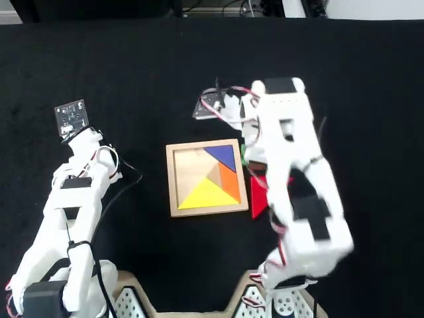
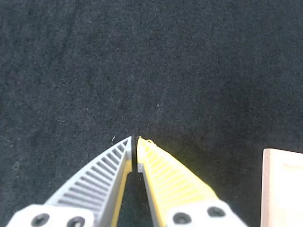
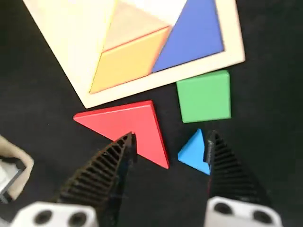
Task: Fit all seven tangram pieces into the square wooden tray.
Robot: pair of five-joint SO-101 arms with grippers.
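We count two white arms at the table. The left gripper point(image 2: 134, 139) has its grey and yellow fingers pressed together on nothing, low over bare cloth with a corner of the one square wooden tray point(image 1: 170, 179) off to its side. The right gripper point(image 3: 169, 138) stands with its black fingers partly open and nothing between them, above the loose pieces. We count three coloured pieces lying flat in the tray: a blue triangle point(image 1: 222, 156) in its far corner on the right arm's side, an orange piece point(image 1: 230, 180) next to it along that side, and a yellow triangle point(image 1: 207, 194) along the near edge. A tan wedge sits between them; we cannot tell whether it is a piece or the tray floor. Three more pieces lie outside, just beside the tray on the right arm's side: one red triangle point(image 3: 135, 125), one green square point(image 3: 204, 96) and one small light-blue triangle point(image 3: 193, 152), close together but apart. A black cloth point(image 1: 132, 79) covers the table. Beyond its far edge run dark cables point(image 1: 255, 8) and a pale strip point(image 1: 371, 8).
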